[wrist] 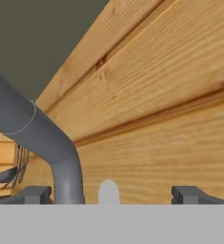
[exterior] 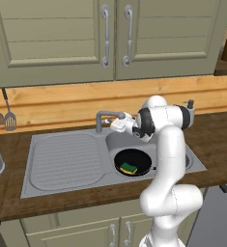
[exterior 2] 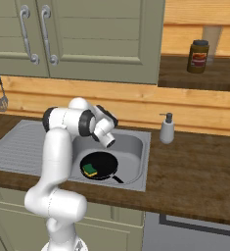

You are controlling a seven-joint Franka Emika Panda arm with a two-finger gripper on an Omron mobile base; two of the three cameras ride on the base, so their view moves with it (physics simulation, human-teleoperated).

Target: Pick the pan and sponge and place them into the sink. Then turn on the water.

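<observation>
Reaching for the faucet (wrist: 46, 143), our gripper (wrist: 111, 193) stands wide and empty; pan (exterior: 133, 162) and sponge (exterior: 129, 168) sit in the sink (exterior: 62, 164). We judge an off-centre push could slip past the faucet.

Black round pan (exterior: 133, 162) sits flat in my sink's (exterior: 66, 161) basin, thin handle toward the front-right corner. 1 yellow-green sponge (exterior: 129, 168) lies inside the pan. Grey bent faucet (exterior: 105, 117) stands behind the basin; ribbed drainboard lies left.
</observation>
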